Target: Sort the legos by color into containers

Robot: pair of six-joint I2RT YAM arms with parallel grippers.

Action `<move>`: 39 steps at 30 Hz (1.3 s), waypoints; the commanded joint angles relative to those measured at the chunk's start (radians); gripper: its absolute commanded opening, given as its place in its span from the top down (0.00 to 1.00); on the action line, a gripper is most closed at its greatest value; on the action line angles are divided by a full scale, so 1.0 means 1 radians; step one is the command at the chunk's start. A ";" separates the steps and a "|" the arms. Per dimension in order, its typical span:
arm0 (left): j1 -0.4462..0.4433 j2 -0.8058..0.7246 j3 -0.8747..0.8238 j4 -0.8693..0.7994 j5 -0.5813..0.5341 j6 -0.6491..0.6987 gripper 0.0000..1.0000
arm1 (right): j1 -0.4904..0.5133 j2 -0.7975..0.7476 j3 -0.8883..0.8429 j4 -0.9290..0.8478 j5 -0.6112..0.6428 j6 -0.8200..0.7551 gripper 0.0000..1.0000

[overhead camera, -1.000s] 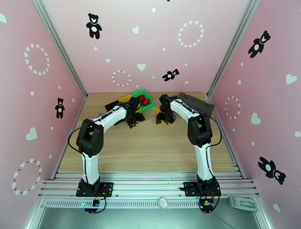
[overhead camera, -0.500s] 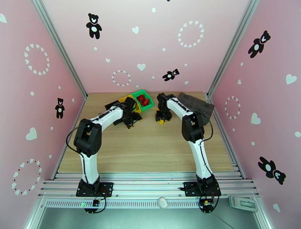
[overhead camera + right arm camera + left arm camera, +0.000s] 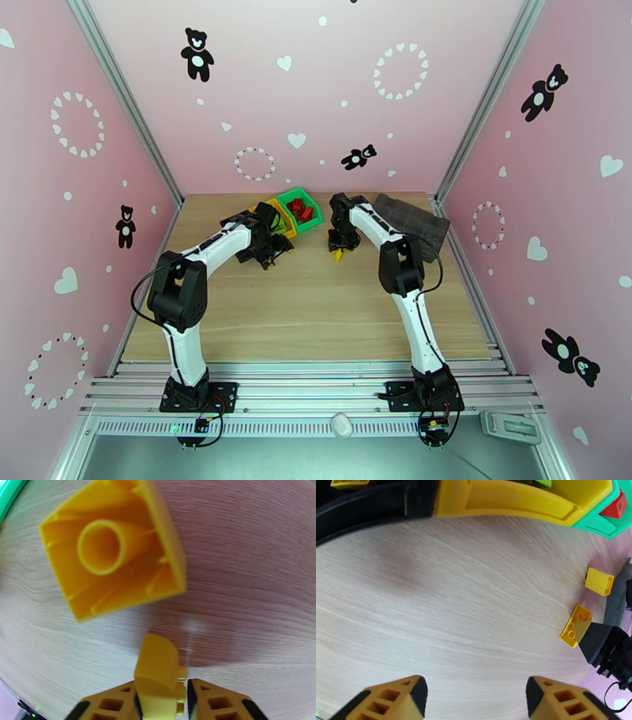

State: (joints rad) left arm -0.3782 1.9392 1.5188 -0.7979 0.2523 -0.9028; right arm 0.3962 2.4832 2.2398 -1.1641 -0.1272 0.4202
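Yellow plastic lego brick (image 3: 157, 669) pinched in your right gripper (image 3: 162, 696); second yellow brick (image 3: 114, 547), underside up, at 11 o'clock. Left gripper (image 3: 476, 688) wide.

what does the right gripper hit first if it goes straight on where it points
Probably the table, its held yellow brick touching first, just short of the loose yellow brick; depth unclear.

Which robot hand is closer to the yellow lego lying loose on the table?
Right. The right gripper, holding a second yellow lego, hangs right beside the loose yellow lego. The left gripper is open and farther off near the bins, with bare table between.
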 commanded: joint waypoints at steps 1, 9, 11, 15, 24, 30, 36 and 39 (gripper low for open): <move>0.008 -0.024 0.015 -0.014 0.019 0.017 0.29 | -0.002 -0.016 0.014 -0.022 -0.013 0.015 0.71; 0.014 -0.035 -0.008 0.039 0.074 -0.003 0.27 | 0.007 -0.122 -0.092 0.069 -0.136 0.094 0.74; 0.018 -0.037 -0.014 0.054 0.090 -0.010 0.27 | 0.016 -0.146 -0.128 0.105 -0.179 0.122 0.75; 0.040 -0.052 -0.038 0.089 0.112 -0.045 0.26 | 0.043 -0.172 -0.167 0.161 -0.258 0.177 0.75; 0.069 -0.064 -0.072 0.182 0.215 -0.154 0.23 | 0.106 -0.183 -0.199 0.358 -0.429 0.350 0.75; 0.177 -0.154 -0.132 0.133 0.159 -0.122 0.22 | 0.154 -0.130 -0.118 0.432 -0.505 0.437 0.75; 0.289 -0.281 -0.154 0.026 0.040 -0.050 0.23 | 0.197 -0.044 -0.004 0.550 -0.580 0.544 0.73; 0.335 -0.341 -0.182 -0.004 0.003 -0.031 0.23 | 0.218 0.020 0.092 0.600 -0.608 0.595 0.73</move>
State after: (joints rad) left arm -0.0662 1.6543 1.3640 -0.7338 0.3229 -0.9768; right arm 0.5919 2.4355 2.2612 -0.6411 -0.6781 0.9394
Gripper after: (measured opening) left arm 0.772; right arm 0.267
